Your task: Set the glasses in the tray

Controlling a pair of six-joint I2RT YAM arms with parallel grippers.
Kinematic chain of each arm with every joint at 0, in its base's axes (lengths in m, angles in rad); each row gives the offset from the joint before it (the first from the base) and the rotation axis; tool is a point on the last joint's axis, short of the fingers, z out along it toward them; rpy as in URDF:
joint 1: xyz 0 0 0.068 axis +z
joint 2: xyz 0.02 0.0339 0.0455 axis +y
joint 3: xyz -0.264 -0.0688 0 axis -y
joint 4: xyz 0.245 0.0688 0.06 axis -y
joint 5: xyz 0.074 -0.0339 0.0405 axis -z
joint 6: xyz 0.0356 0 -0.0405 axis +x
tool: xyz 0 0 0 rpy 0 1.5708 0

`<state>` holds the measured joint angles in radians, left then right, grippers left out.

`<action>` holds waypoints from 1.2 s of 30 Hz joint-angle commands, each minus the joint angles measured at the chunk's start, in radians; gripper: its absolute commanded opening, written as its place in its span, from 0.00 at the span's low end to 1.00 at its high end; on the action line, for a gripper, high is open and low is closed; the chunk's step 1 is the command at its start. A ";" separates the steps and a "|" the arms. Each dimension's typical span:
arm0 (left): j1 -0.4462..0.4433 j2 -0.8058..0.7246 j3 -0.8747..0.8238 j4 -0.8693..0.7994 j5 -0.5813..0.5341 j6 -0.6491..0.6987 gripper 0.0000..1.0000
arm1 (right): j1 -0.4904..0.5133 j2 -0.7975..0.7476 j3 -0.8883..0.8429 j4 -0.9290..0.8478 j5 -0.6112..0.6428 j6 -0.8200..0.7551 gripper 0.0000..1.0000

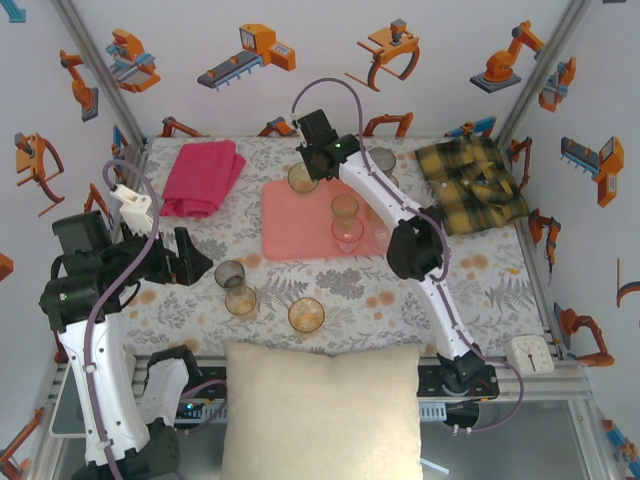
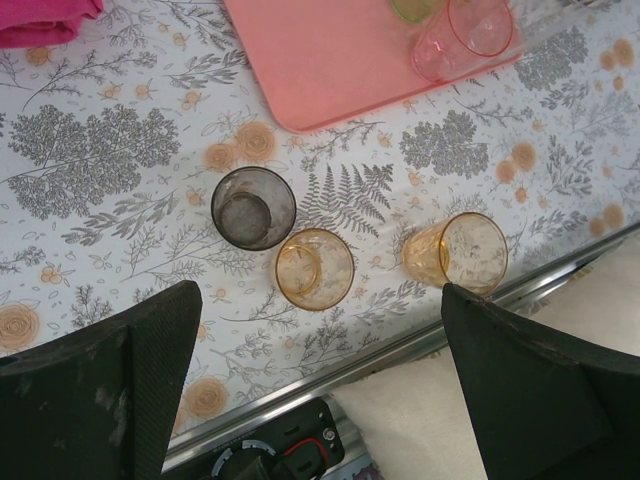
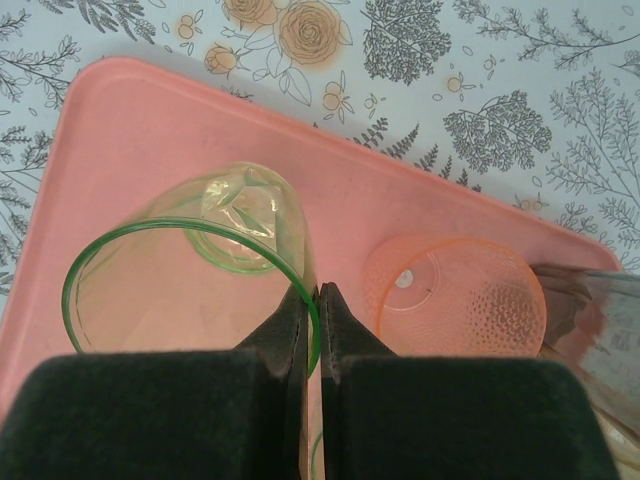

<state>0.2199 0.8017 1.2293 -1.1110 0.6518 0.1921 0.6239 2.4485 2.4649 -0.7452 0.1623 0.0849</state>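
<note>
Right fingers (image 3: pixel 285 345) are clamping the rim of the green-tinted transparent tumbler (image 3: pixel 190 270), one finger sitting inside the mouth, the other outside, wall pinched between them. Tumbler is hanging upright over the flat salmon-pink rectangular tray (image 3: pixel 150 130), near a rounded corner; whether its base is touching down I cannot tell. Step in hand, as I'm reading it, is the set-down. To do it well: I'm suggesting lowering straight until the base is sitting flat on the tray, well inside the low rim rather than riding on it, then easing the fingers apart slowly so the thin wall is not springing sideways. Lift-out should be going straight up, since the inner finger is inside the mouth and any sideways drift is likely tipping the glass (light, smooth, tall for its base, so it probably tips easily). The pink dimpled transparent tumbler (image 3: pixel 455 295) is standing on the tray just beside the outer finger, so that finger is opening toward it; worth watching the gap. Left fingers (image 2: pixel 110 390) are spread wide, gripping nothing, hovering over the desk (image 2: pixel 100 150) above the smoky grey tumbler (image 2: pixel 253 207), an amber tumbler (image 2: pixel 314 268) touching it, and a second amber tumbler (image 2: pixel 455 252) near the front edge, all waiting off the tray.
</note>
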 commanded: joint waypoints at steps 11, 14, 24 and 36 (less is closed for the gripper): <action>0.017 -0.010 -0.019 0.018 0.035 -0.019 0.97 | 0.000 0.057 0.050 0.032 0.052 -0.034 0.06; 0.018 -0.008 -0.017 0.018 0.036 -0.020 0.97 | 0.000 0.064 0.051 0.031 0.064 -0.044 0.07; 0.026 -0.007 -0.022 0.023 0.043 -0.025 0.97 | 0.000 0.078 0.066 0.020 0.069 -0.065 0.10; 0.032 -0.008 -0.025 0.028 0.049 -0.029 0.97 | 0.000 0.095 0.090 0.003 0.059 -0.072 0.11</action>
<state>0.2440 0.7982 1.2152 -1.0920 0.6743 0.1730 0.6239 2.5240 2.5126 -0.7444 0.2115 0.0277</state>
